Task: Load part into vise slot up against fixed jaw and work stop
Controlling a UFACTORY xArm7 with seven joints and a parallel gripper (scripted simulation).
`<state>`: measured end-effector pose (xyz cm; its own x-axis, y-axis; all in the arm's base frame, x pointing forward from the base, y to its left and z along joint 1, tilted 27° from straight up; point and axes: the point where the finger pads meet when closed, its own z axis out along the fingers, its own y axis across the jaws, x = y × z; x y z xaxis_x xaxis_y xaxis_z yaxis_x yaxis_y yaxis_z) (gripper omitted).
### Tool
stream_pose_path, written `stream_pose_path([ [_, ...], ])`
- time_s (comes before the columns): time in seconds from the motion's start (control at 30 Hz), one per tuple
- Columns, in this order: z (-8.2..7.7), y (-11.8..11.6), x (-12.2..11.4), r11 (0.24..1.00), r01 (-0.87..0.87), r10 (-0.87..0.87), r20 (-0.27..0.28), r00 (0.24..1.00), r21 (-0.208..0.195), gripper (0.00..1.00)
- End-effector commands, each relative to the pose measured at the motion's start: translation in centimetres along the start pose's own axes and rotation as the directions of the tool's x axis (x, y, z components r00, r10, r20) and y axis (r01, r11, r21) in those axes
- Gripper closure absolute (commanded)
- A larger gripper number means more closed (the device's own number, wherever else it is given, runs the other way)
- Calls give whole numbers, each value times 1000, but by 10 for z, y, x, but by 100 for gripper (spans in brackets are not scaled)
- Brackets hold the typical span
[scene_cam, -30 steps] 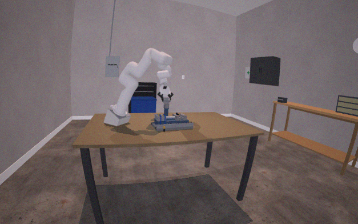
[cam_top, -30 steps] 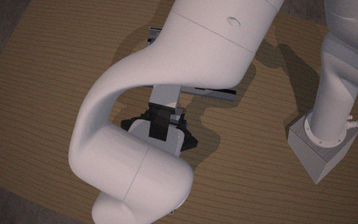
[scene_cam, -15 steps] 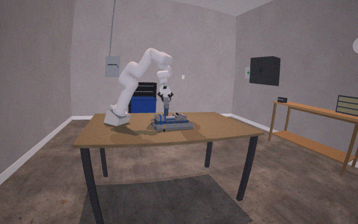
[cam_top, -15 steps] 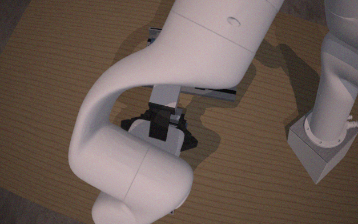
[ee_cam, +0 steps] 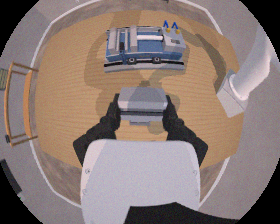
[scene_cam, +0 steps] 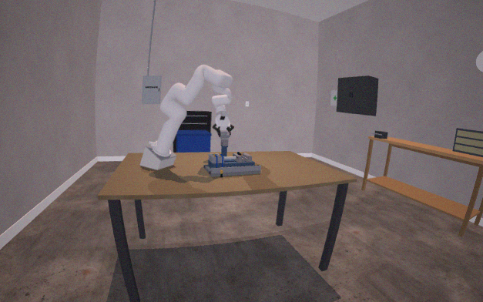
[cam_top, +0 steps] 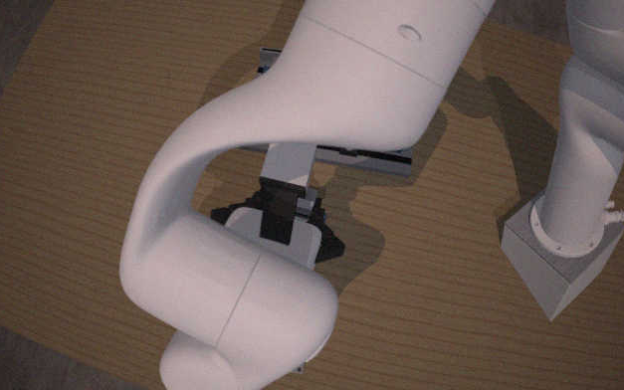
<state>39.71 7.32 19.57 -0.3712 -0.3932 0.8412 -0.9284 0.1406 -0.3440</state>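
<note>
Currently, gripper [ee_cam: 144, 119]: clamped on the part [ee_cam: 144, 102], hanging end-down in the air beside the vise [scene_cam: 232, 161]
Done: part lifted off the infeed plate
Left: seat it against fixed jaw and work stop, release, retreat

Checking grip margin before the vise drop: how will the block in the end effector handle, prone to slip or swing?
The block hangs on end from the end effector, so most of its length is below the fingers; it may pivot if bumped. It looks like rigid grey metal, probably heavy for its size. Its smooth flat faces could slip. Once laid flat, it should not roll.
</note>
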Motion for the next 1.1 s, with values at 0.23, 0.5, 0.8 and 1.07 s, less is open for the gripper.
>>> stream_pose_path([
  [0.23, -2, 0, 1, 1000, -2, 2, 41, 999, 2, 100],
  [0.5, -2, 0, 1, 1000, -2, 2, 95, 996, 2, 100],
  [0.8, -1, 0, 2, 1000, -2, 1, 155, 988, 2, 100],
  [1.07, -1, 0, 3, 1000, -2, 1, 231, 973, 2, 100],
])
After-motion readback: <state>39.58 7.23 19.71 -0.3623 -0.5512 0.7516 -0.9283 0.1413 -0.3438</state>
